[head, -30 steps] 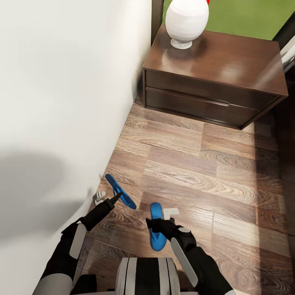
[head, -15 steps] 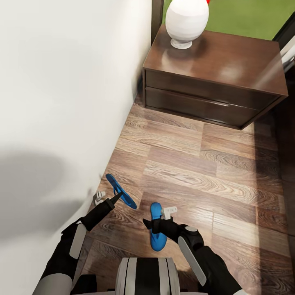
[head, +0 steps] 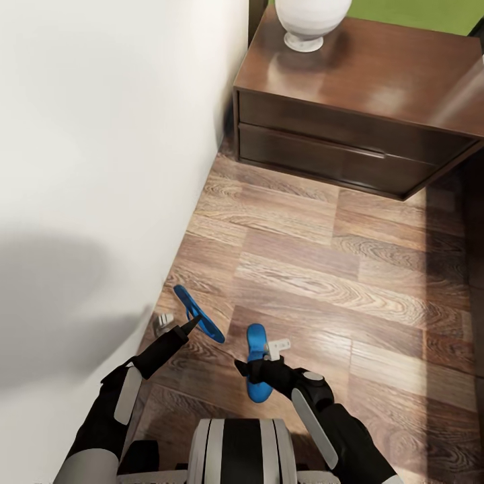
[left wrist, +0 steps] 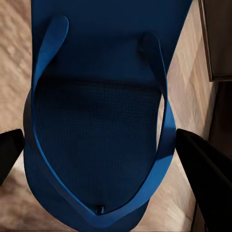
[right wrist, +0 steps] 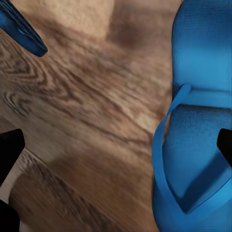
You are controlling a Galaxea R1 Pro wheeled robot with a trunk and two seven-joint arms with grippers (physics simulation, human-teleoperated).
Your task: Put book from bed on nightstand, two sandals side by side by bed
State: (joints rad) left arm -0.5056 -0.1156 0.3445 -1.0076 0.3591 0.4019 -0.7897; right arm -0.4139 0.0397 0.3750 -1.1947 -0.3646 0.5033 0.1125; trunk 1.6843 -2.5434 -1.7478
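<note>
One blue sandal hangs tilted on its edge near the wall, with my left gripper shut on it. In the left wrist view this sandal spans the gap between both fingertips. The other sandal lies flat on the wood floor. My right gripper hovers over it, open. In the right wrist view that sandal sits beside one finger, and the held sandal shows at a corner. The nightstand stands ahead. The book is out of view.
A white wall runs close along my left arm. A white round vase stands on the nightstand. Two small white pieces by the sandals are parts of my wrists. A dark strip borders the right edge.
The view has shifted, so the nightstand sits higher in the picture. My right forearm swung outward over the flat sandal. The left gripper and its sandal kept their place.
</note>
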